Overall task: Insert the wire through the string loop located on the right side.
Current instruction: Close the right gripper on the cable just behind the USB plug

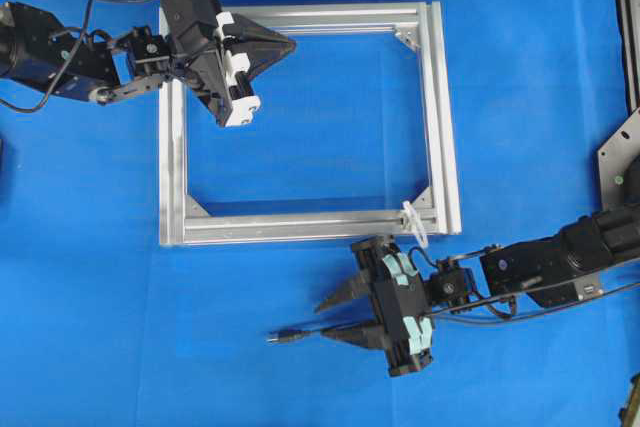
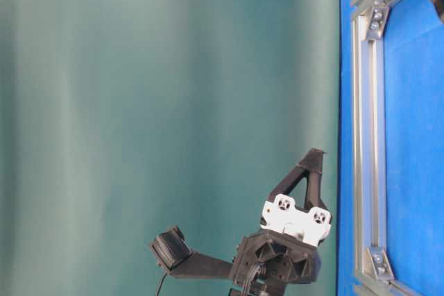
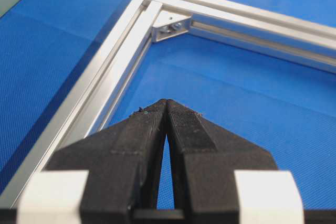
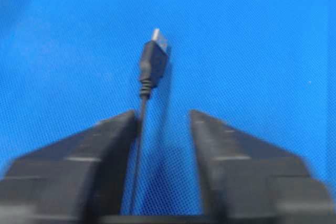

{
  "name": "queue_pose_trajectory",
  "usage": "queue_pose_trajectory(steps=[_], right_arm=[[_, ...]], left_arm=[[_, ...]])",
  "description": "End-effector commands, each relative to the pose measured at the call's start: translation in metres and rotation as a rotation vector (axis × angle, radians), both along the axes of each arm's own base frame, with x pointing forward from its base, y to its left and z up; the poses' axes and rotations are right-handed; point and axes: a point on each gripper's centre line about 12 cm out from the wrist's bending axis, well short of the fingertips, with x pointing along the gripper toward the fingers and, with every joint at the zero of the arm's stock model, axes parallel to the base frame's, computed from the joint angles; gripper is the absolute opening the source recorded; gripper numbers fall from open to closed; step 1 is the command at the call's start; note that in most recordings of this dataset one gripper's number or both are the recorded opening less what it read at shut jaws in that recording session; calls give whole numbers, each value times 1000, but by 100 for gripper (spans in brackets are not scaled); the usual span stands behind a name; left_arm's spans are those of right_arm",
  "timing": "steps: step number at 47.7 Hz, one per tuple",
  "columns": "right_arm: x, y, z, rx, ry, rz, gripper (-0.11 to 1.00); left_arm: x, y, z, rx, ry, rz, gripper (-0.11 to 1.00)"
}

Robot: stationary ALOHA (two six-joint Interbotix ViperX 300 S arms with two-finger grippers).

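The wire [image 1: 300, 334] lies on the blue mat [image 1: 100, 327] below the frame in the overhead view, its plug tip [image 4: 154, 59] pointing left. From the plug it runs right, between the fingers of the right gripper [image 1: 340, 317]. In the right wrist view the wire passes just beside one finger [image 4: 105, 145], with a clear gap to the other, so the jaws stand partly apart around it and do not yet clamp it.

The string loop [image 1: 414, 223] is tied around the lower bar of the silver aluminium frame [image 1: 300, 227], close to that bar's right corner bracket [image 1: 424, 199]. It sits just above the right gripper and apart from the wire.

No writing can be read on any part.

The right arm [image 1: 560, 257] reaches in from the right edge, its gripper low over the mat and pointing left. The left arm [image 1: 60, 57] comes in from the upper left; the left gripper [image 3: 167, 103] hangs over the frame's upper left corner, pointing right, fingertips pressed together and holding nothing. The table-level view shows it raised clear of the frame.
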Motion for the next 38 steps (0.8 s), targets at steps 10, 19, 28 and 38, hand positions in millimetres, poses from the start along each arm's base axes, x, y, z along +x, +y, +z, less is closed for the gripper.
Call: queue_pose_trajectory(steps=[10, 19, 28, 38], right_arm=[[3, 3, 6, 4, 0, 6, -3], [4, 4, 9, 7, -8, 6, -3], [5, 5, 22, 18, -23, 9, -3], [1, 5, 60, 27, -36, 27, -3]], left_arm=[[2, 0, 17, 15, -48, -3, 0], [1, 0, 17, 15, -48, -2, 0], [2, 0, 17, 15, -48, -3, 0], [2, 0, 17, 15, -48, -3, 0]])
